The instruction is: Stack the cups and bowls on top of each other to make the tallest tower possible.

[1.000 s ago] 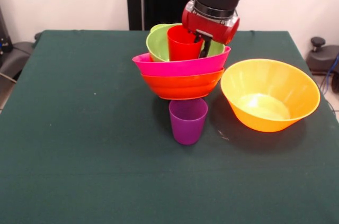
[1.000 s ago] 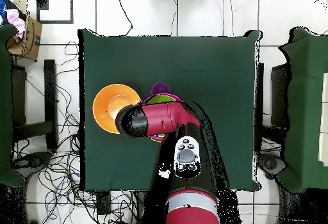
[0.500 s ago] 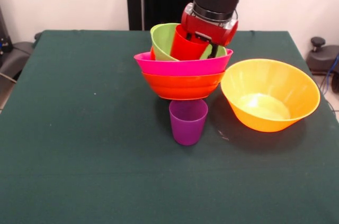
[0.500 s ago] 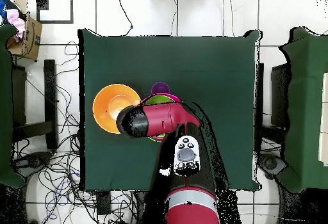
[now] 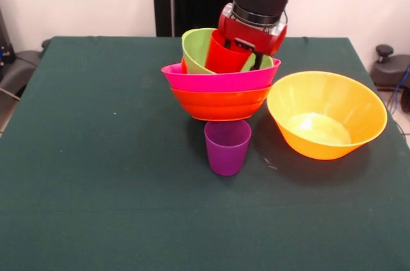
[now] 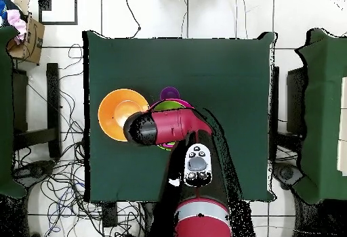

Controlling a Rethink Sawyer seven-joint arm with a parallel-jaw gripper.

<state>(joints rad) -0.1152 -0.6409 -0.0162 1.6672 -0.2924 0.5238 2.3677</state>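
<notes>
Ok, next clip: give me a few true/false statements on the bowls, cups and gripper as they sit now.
1. The purple plastic cup stands upright on the table in front of the tower. True.
2. The large orange plastic bowl is part of the tower. False: it sits alone on the cloth beside it.
3. The pink plastic bowl rests on the red-orange plastic bowl. True.
4. The red plastic cup stands upright. False: it is tilted inside the lime green plastic bowl, under the gripper.

A robotics lab: loose cables [image 6: 64, 105] sprawl over the tiled floor [image 6: 203, 17] around a green-clothed table [image 6: 223, 78] in front of a pedestal-mounted arm [image 6: 173, 126].
</notes>
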